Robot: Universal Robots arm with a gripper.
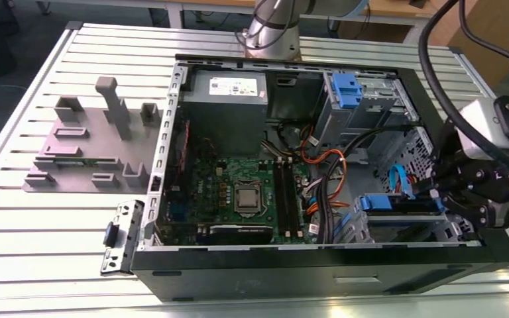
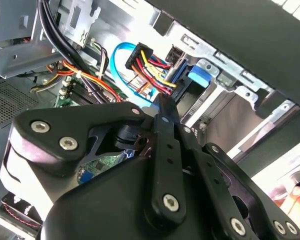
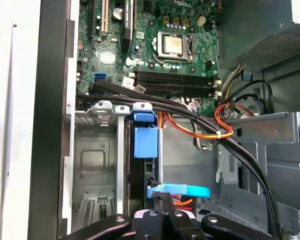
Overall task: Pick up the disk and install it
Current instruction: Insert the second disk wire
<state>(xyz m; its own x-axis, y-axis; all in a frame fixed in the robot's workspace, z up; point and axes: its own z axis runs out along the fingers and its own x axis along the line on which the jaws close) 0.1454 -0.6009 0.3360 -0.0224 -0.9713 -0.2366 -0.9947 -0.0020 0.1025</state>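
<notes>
Case: I am looking into an open black desktop computer case lying on its side on a slatted white metal table, its green motherboard exposed.

Disk: the silver-grey hard drive in its blue plastic caddy sits edge-on in the metal drive cage at about 4 o'clock in the exterior view. In the first wrist view I see it as a thin dark slab with a blue handle, slotted between the cage walls. It looks seated, or nearly so; how deep I cannot tell.

Gripper: the black linkage gripper hangs just beside the cage at 3 o'clock in the exterior view. In the first wrist view its black links sit right behind the disk's cabled end.

Jaws: they are together.

Key relation: I judge the disk lies straight ahead of the gripper, its long axis level across the tool's reach and running down the slot.

Cables: a light blue flat data cable and a bundle of red, yellow and black power wires crowd the space between gripper and disk.

Other caddy: a second blue-handled caddy sits in the cage at 1 o'clock, well apart.
</notes>
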